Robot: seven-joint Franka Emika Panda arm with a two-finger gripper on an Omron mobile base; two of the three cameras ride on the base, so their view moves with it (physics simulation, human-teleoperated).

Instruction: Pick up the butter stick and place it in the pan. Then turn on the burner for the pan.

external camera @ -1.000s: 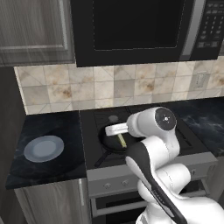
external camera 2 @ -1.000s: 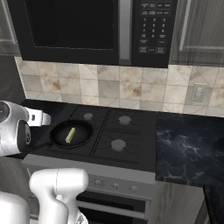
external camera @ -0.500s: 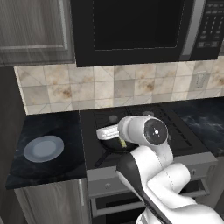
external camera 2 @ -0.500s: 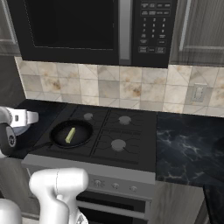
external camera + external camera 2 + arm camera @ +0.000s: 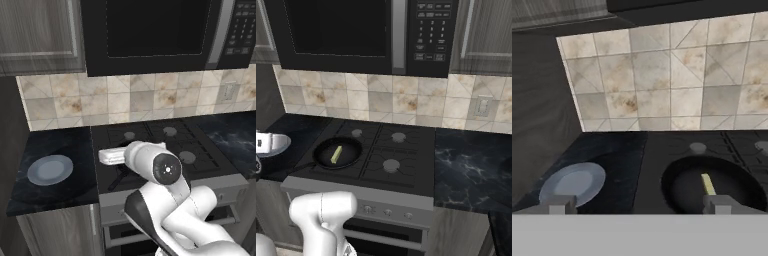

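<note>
The butter stick is a small pale-yellow bar lying inside the black pan on the front left burner. The hand view shows the same butter stick in the pan at the lower right. My gripper is open and empty. One of its fingertips is in front of the plate and the other is in front of the pan. The gripper hovers left of the pan, over the counter's edge, and my own arm hides most of the pan in the left base view, where the gripper points left.
A flat grey-blue plate lies on the dark counter left of the stove. The stove's knobs run along its front panel. A microwave hangs above. More dark counter lies to the right.
The hand has swung left, away from above the pan toward the counter's edge, and sunk a little. The butter stick stays in the pan. The jaws stay wide.
</note>
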